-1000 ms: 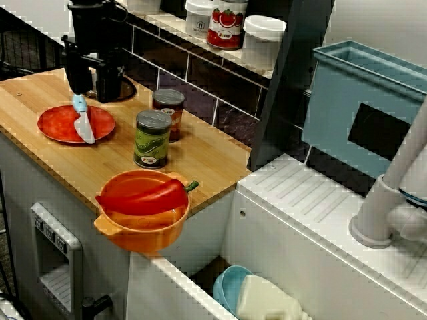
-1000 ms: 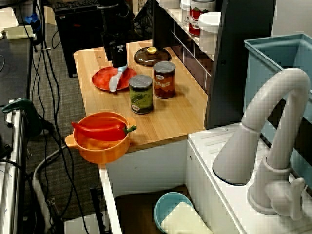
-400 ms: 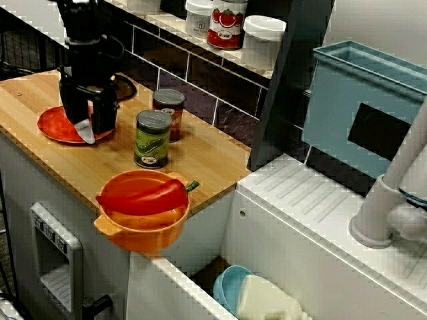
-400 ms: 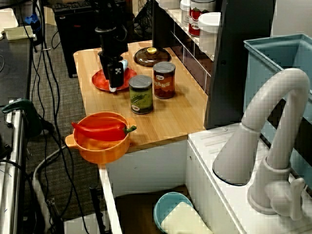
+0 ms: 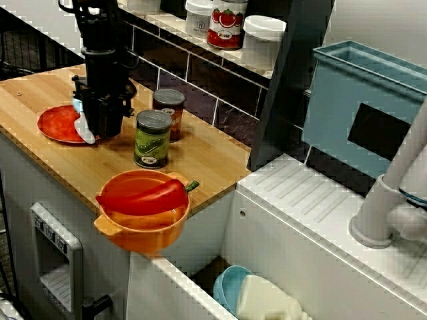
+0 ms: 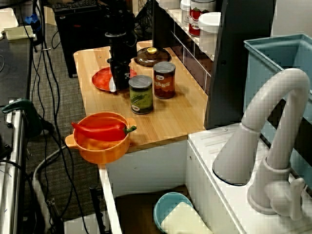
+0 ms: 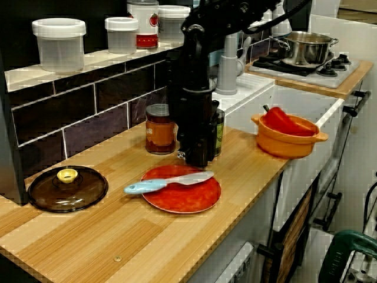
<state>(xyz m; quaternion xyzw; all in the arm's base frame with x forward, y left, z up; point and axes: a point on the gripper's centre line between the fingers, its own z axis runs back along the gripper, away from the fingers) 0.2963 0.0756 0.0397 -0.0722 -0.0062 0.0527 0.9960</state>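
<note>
My black gripper (image 5: pixel 103 130) (image 6: pixel 119 85) (image 7: pixel 197 159) points straight down, its tips low at the edge of a red plate (image 5: pixel 57 125) (image 7: pixel 182 197) on the wooden counter. A knife with a light blue handle (image 7: pixel 168 181) lies across that plate; from the counter's front only its pale blade (image 5: pixel 85 132) shows beside the fingers. Seen from the counter's far end, the tips stand just behind the blade's end, apart from it. A green can (image 5: pixel 153 139) (image 6: pixel 141 94) stands close beside the gripper. The fingers merge into one dark mass, so their gap is unclear.
A brown can (image 5: pixel 169 110) (image 7: pixel 160 128) stands behind the green one. An orange bowl (image 5: pixel 143 223) holding a red pepper (image 5: pixel 143 197) sits at the counter's front corner. A dark glass lid (image 7: pixel 68 187) lies near the wall. Jars line the shelf above; a sink with a faucet (image 6: pixel 273 126) adjoins.
The gripper came down from above the plate's back and shifted right to the plate's edge by the green can, turning at the wrist. The knife stayed on the plate.
</note>
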